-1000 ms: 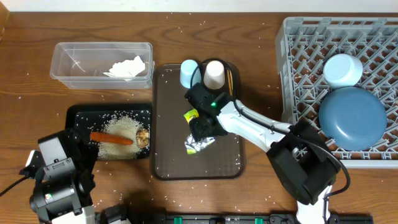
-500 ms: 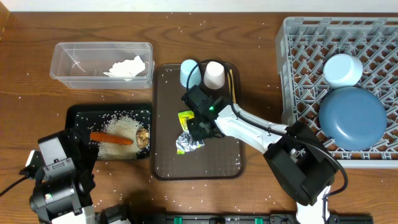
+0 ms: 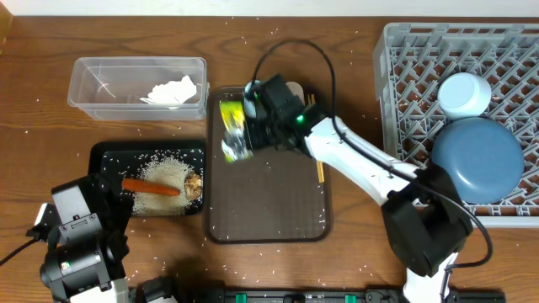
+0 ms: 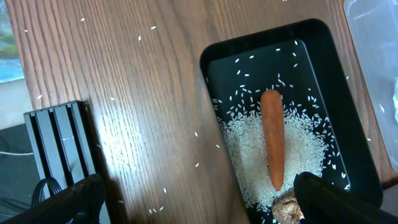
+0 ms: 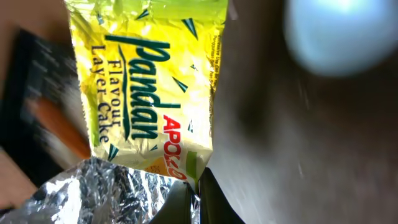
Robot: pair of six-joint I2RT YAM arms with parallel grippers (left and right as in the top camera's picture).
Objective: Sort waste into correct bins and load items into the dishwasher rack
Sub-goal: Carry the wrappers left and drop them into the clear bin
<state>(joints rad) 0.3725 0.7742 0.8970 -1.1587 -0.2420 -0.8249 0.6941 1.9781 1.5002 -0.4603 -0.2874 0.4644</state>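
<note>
While my right arm reaches from the near right across the brown serving tray (image 3: 269, 210), my right gripper (image 3: 250, 126) hangs over its far left part, clamped on the snack wrappers (image 3: 233, 130).

From my left wrist, my left gripper (image 4: 199, 199) gapes wide and holds nothing, with the smooth orange carrot (image 4: 272, 146) on rice (image 4: 249, 162) in the black tray (image 4: 214, 68).

From my right wrist, a glossy yellow-green wrapper (image 5: 149, 93) and crinkled silver foil (image 5: 93, 193) sit pinched at my closed fingertips (image 5: 177, 208).

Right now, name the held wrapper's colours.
Snack wrapper: yellow, green lettering, silver foil; right wrist view.
</note>
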